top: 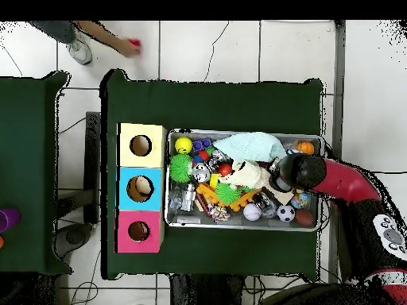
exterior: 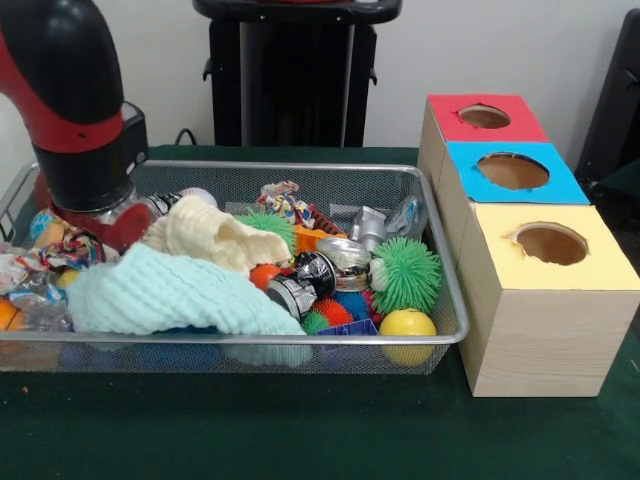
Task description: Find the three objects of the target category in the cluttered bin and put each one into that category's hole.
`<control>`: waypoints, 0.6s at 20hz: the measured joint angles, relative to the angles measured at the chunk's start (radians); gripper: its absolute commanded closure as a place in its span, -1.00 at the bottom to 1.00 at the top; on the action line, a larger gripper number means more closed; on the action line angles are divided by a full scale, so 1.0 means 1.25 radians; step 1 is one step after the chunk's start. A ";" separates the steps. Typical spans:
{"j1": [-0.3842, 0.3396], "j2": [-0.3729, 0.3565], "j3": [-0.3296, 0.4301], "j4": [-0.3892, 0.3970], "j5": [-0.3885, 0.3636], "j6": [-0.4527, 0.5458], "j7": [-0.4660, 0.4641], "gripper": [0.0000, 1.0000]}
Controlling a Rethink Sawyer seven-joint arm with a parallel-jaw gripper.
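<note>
Green cloth: covers the tabletop (exterior: pixel 300 430), which carries everything below.
Arm: red and black arm (exterior: pixel 70 110), entering from 11 o'clock in the front view and lowered into the bin's 9 o'clock end; its fingers are hidden among the clutter, so whether they are spread or pressed together cannot be told.
Bin: wire-mesh bin (exterior: pixel 440 300), rectangular, full of mixed items, just beside the boxes.
Boxes: three wooden boxes in a row at 3 o'clock of the bin, each with a round hole on top; yellow-topped box (exterior: pixel 560 290) nearest, blue-topped box (exterior: pixel 515 180) in the middle, red-topped box (exterior: pixel 480 120) farthest.
Cloths: mint towel (exterior: pixel 160 295) at 7 o'clock in the bin; cream cloth (exterior: pixel 215 235) touching it at 12 o'clock.
Balls: green spiky ball (exterior: pixel 408 272) at the bin's 3 o'clock end; yellow ball (exterior: pixel 407 325) just beside it at 6 o'clock, against the mesh.
Person: a hand (top: pixel 127 48) holding something red, on the floor at 11 o'clock in the overhead view, well apart from the tabletop.
</note>
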 measured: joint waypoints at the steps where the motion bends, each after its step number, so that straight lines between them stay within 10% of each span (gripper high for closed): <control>1: 0.006 0.001 -0.003 0.003 -0.002 -0.012 0.000 -1.00; 12: 0.111 0.001 -0.096 0.033 -0.001 -0.132 0.008 -1.00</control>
